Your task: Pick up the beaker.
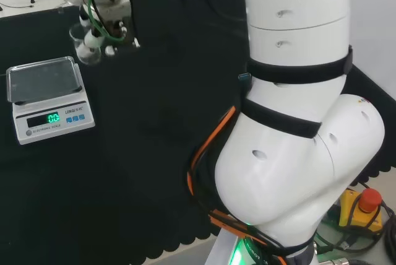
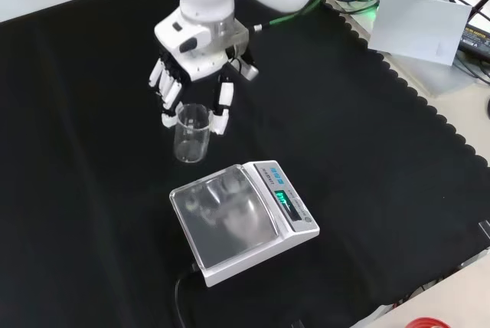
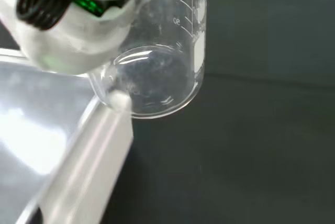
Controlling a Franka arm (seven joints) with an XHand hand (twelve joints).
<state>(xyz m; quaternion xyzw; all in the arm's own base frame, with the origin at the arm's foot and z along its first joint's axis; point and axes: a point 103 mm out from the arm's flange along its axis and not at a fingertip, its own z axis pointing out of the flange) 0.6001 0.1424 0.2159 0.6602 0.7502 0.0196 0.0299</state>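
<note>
Front view, left to right: the clear beaker is seen upright above the black cloth, toward the bench's far edge and well in from its left edge. The hand is placed at the beaker from behind and above, with fingers curled down on both sides of the rim, so the beaker is taken as gripped between them. The beaker is lifted; its base is clear of the cloth. The scale is set just in front of the beaker, nearer the bench's front edge, its pan bare and its display lit green. In the wrist view the beaker appears empty, with the scale's edge close beside its base. In the head view the hand and beaker are seen just beyond the scale, at the far left of the cloth.
</note>
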